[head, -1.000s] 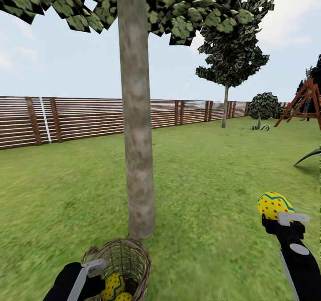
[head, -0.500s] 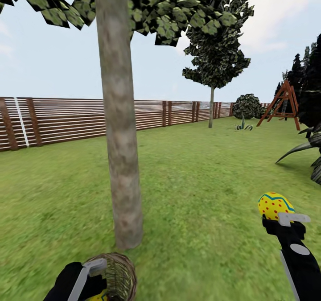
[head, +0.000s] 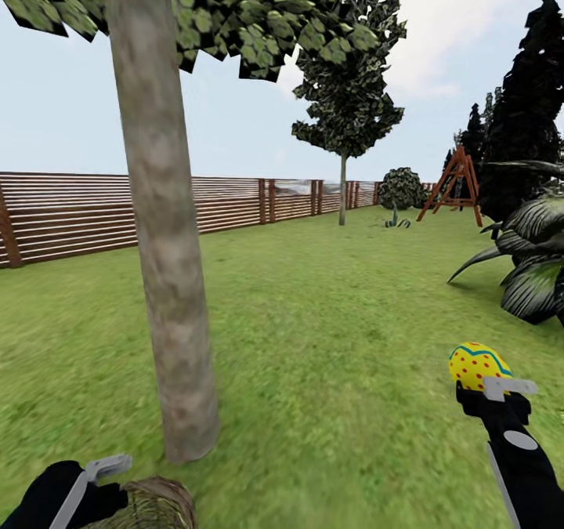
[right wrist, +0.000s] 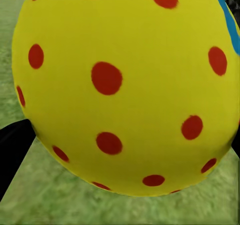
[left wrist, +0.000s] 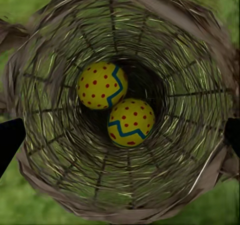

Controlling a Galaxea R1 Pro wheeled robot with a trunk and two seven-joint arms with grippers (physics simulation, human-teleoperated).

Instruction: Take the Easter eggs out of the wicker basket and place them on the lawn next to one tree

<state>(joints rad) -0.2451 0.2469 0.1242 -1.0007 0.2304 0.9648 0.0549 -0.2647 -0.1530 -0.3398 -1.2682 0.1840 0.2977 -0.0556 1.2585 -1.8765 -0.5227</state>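
My right gripper [head: 482,380] is closed on 1 Easter egg [head: 478,363], held up above the lawn [head: 329,341] well to the right of the tree [head: 168,278]; in the right wrist view that egg [right wrist: 125,85] sits between the dark fingers with grass below it. The other 2 eggs are in the wicker basket [left wrist: 200,50]: looking straight down into it from the left wrist, I see 1 egg [left wrist: 101,85] and a second [left wrist: 131,122] touching each other at the bottom of the weave. The basket [head: 149,505] stands on the grass just beside the foot of the trunk, at the head view's lower edge, and my left gripper [head: 98,470] hangs over its rim; the dark fingertips [left wrist: 10,140] at the 2 sides of that wrist view suggest it is spread wide, holding nothing. I judge these eggs to be light, rigid and smooth, so they will roll and may squirt out of a pinch made off-centre. I would take each across its widest middle, fingers square to the long axis. The basket looks stiff but light, and the deep tapered wall leaves little room, so a straight vertical reach seems safest. The held egg needs setting down low on the grass near the trunk, not dropping, or it may roll away.
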